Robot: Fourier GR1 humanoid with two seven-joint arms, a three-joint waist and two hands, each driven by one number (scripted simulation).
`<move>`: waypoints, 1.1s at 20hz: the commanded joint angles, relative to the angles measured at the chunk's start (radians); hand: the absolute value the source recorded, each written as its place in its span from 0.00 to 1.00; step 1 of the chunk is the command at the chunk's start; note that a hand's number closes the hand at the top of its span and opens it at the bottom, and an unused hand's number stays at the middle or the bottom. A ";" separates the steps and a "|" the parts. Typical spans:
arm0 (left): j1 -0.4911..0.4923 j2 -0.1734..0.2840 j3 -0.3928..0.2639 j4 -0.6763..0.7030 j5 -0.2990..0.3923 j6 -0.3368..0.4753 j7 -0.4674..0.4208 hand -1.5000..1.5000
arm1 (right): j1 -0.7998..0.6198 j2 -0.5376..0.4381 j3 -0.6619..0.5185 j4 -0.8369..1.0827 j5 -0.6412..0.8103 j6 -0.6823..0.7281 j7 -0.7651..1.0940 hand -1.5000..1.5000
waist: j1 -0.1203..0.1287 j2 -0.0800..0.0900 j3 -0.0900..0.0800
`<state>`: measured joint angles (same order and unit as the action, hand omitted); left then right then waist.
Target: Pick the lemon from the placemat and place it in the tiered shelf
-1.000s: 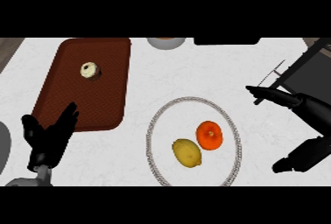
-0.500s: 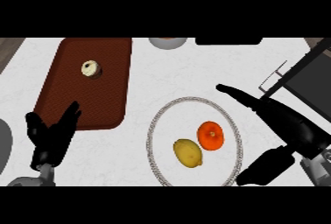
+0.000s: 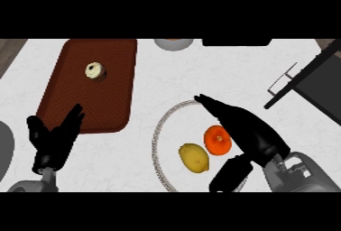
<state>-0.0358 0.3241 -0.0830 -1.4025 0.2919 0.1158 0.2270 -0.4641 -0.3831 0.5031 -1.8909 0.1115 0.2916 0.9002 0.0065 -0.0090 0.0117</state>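
Note:
A yellow lemon (image 3: 193, 158) lies on a round white plate (image 3: 158, 135) with a grey rim, and an orange (image 3: 216, 140) sits just to its right. My right hand (image 3: 246, 128) hovers open over the plate's right half. Its fingers point up-left past the orange, and its thumb (image 3: 228, 177) hangs low beside the lemon. The hand hides part of the orange and of the plate's rim. The black tiered shelf (image 3: 316, 79) stands at the right edge. Resting open at the lower left, fingers up, is my left hand (image 3: 53, 140).
A brown mat (image 3: 80, 108) with a small ring-shaped pastry (image 3: 95, 71) on it lies at the upper left. A grey bowl (image 3: 173, 43) and a dark object (image 3: 236, 42) stand at the back edge. White counter shows between the plate and the shelf.
My right hand has swung left from beside the shelf and now lies over the plate, above the orange and close to the lemon. The left hand has not moved.

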 commanded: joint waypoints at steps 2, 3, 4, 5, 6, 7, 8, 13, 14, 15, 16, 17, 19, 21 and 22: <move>-0.033 -0.034 -0.011 0.078 -0.012 -0.007 0.023 0.50 | -0.052 0.070 0.068 0.096 0.076 0.038 0.044 0.00 | -0.002 0.011 -0.012; 0.011 -0.032 -0.005 0.067 -0.017 -0.006 0.010 0.50 | -0.037 0.061 0.064 0.045 0.083 0.045 0.073 0.00 | -0.004 0.009 -0.012; 0.029 -0.051 -0.007 0.083 -0.027 0.007 -0.024 0.50 | -0.022 0.079 0.103 0.062 0.124 0.024 0.069 0.00 | -0.004 0.009 -0.012; 0.013 -0.036 0.000 0.051 -0.023 0.004 0.009 0.50 | -0.012 0.054 0.078 0.042 0.089 0.066 0.098 0.00 | -0.006 0.008 -0.012; 0.024 -0.048 0.006 0.094 -0.029 0.002 -0.033 0.50 | 0.016 0.055 0.087 0.004 0.107 0.046 0.123 0.00 | -0.011 0.008 -0.012; 0.013 -0.008 0.018 0.054 -0.016 -0.015 0.024 0.50 | -0.007 0.131 0.145 0.027 0.160 0.000 0.190 0.00 | -0.006 0.007 -0.012; 0.030 -0.047 -0.007 0.036 -0.021 -0.003 0.017 0.50 | 0.073 0.078 0.152 0.011 0.195 -0.011 0.117 0.00 | -0.011 0.007 -0.012; 0.016 -0.034 0.023 0.038 -0.018 -0.020 0.045 0.50 | 0.124 0.057 0.138 0.029 0.276 -0.009 0.026 0.00 | -0.009 0.008 -0.012; 0.021 -0.026 0.032 0.065 -0.021 -0.042 0.016 0.50 | 0.085 0.077 0.118 0.032 0.269 0.019 0.064 0.00 | -0.008 0.009 -0.012; -0.025 -0.059 0.013 0.068 -0.043 0.009 0.054 0.50 | 0.102 0.124 0.173 0.029 0.310 -0.012 0.107 0.00 | -0.011 0.008 -0.012; -0.023 -0.024 0.040 0.034 -0.034 -0.016 0.072 0.50 | 0.096 0.118 0.133 0.070 0.311 0.005 0.054 0.00 | -0.006 0.009 -0.012; 0.001 -0.040 0.029 0.028 -0.047 -0.014 0.051 0.50 | 0.088 0.135 0.128 0.059 0.315 0.021 0.074 0.00 | -0.005 0.008 -0.012; -0.040 -0.074 0.004 0.080 -0.077 0.008 0.049 0.50 | 0.069 0.176 0.137 0.098 0.340 0.004 0.077 0.00 | -0.007 0.010 -0.012; 0.028 -0.087 0.003 0.061 -0.071 -0.015 0.003 0.50 | 0.129 0.154 0.141 0.096 0.361 -0.012 0.023 0.00 | -0.006 0.009 -0.012; 0.008 -0.062 0.041 0.060 -0.047 -0.035 0.016 0.50 | 0.087 0.155 0.110 0.086 0.336 0.051 0.058 0.00 | -0.005 0.009 -0.012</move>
<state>-0.0386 0.2844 -0.0448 -1.4053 0.2418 0.0974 0.2389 -0.3570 -0.2482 0.6391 -1.8178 0.4389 0.2927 0.9298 0.0020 -0.0086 0.0118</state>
